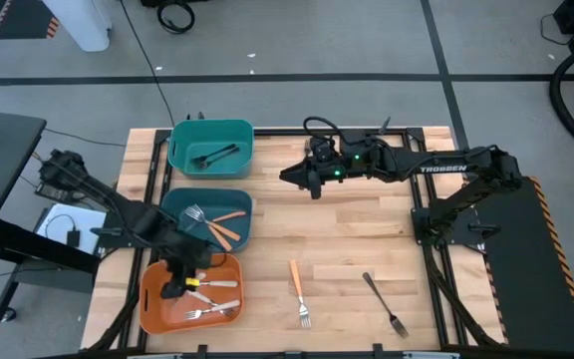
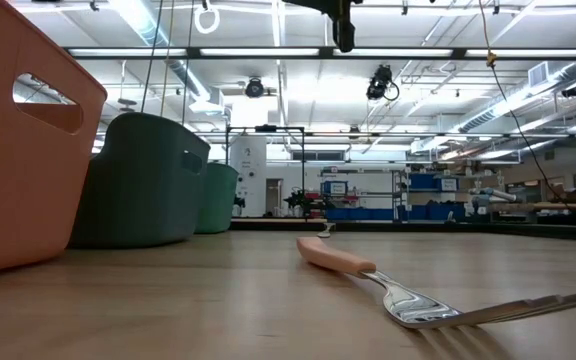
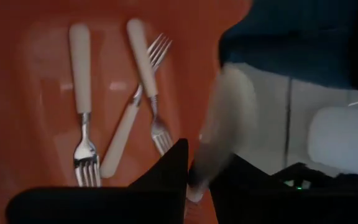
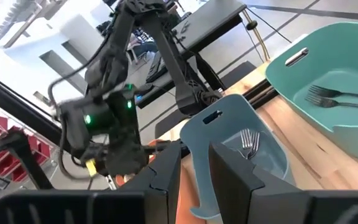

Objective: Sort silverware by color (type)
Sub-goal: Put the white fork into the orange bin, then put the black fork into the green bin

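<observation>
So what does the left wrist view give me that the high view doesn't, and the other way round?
Only the left wrist view shows the blurred cream-handled utensil between the left gripper fingers, over the orange bin.

Only the high view shows the two forks left on the table: the orange-handled fork and the dark fork, plus the black forks in the teal bin and the right gripper hovering mid-table.

Both show the cream-handled forks in the orange bin.

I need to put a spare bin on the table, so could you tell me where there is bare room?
The widest bare wood lies between the blue bin and the right arm's base, under the right gripper. The front strip is crowded: the orange-handled fork and black-handled fork lie there. The left gripper hangs over the orange bin.
</observation>
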Controlling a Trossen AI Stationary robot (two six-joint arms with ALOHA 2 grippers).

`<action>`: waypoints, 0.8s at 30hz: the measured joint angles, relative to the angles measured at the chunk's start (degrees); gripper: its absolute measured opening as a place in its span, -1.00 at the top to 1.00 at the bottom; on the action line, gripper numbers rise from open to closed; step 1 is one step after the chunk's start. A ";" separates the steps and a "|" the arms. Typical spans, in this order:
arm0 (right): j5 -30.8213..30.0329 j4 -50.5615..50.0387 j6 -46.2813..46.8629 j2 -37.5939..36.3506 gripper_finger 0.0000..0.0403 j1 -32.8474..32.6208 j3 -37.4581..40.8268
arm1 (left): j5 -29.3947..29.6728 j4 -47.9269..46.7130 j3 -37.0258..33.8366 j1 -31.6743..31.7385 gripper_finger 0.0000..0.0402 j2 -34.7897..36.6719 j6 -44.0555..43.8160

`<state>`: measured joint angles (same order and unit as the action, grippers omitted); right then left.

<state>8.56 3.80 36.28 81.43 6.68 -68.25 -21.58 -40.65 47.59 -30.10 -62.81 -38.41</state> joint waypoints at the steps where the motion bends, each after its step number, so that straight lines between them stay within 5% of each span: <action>1: 0.00 -0.09 0.15 0.00 0.54 0.00 0.00 | 0.02 0.05 0.00 -0.18 0.66 -1.41 0.02; 10: 0.02 -2.52 -0.29 0.00 0.55 -0.94 0.00 | 0.13 -0.42 0.00 -0.38 0.46 -8.86 0.07; 24: -0.02 -5.93 -0.46 0.02 0.55 -2.84 0.02 | -3.28 -2.30 3.90 3.49 0.44 -7.35 0.29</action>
<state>8.54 -2.13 35.82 81.45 3.84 -68.23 -24.86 -42.96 51.49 -26.61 -70.16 -38.12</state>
